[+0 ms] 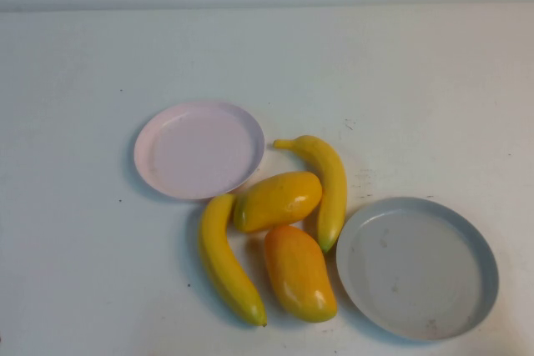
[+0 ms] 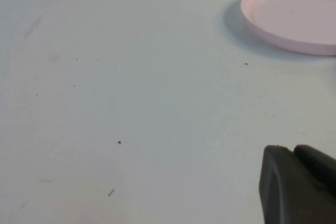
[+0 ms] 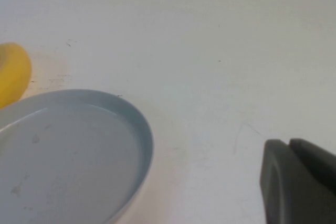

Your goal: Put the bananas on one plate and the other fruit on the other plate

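Note:
In the high view, two bananas lie mid-table: one (image 1: 227, 260) at the front left of the fruit cluster, one (image 1: 325, 183) at its right. Two plump orange-yellow fruits lie between them, one (image 1: 278, 201) behind the other (image 1: 300, 273). The pink plate (image 1: 198, 149) sits behind and left of the fruit, and the grey plate (image 1: 417, 267) sits to the right. Both plates hold nothing. Neither arm shows in the high view. My left gripper (image 2: 291, 150) is shut and empty over bare table near the pink plate (image 2: 294, 14). My right gripper (image 3: 290, 142) is shut and empty beside the grey plate (image 3: 68, 150).
The white table (image 1: 83, 64) stretches bare behind and to the left of the plates. A yellow fruit's edge (image 3: 13, 72) shows beyond the grey plate in the right wrist view. The right banana's tip lies close to the grey plate's rim.

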`<state>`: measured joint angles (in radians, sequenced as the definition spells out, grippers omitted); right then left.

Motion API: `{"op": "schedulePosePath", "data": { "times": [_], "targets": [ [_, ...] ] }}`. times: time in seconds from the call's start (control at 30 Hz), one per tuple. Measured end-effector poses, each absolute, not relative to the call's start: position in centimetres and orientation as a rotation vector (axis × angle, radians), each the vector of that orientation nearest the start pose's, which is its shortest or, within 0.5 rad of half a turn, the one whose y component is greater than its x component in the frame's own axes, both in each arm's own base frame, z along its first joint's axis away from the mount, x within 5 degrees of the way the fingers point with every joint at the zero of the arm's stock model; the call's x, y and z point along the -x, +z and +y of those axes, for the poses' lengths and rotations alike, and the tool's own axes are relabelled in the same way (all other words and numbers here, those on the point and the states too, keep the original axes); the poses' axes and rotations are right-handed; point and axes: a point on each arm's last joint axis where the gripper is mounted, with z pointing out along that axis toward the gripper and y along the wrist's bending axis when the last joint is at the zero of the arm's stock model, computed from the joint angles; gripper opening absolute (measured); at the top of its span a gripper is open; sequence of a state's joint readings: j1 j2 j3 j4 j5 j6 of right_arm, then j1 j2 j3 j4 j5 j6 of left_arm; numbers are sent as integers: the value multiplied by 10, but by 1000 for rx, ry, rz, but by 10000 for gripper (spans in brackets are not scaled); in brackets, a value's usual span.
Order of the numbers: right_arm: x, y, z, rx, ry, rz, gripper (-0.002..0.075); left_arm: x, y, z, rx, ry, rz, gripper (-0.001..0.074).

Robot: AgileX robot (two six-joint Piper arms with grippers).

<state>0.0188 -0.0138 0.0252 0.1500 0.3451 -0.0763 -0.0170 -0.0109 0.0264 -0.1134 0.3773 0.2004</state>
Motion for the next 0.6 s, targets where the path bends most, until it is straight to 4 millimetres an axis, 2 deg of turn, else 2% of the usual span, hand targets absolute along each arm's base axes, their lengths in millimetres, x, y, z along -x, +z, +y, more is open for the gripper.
{"op": "schedulePosePath", "data": {
  "times": [0.6],
  "targets": [
    [-53,175,6,-6,105,1838,-17,-52,171,-6,-111,-20,1867,2]
  ]
}}
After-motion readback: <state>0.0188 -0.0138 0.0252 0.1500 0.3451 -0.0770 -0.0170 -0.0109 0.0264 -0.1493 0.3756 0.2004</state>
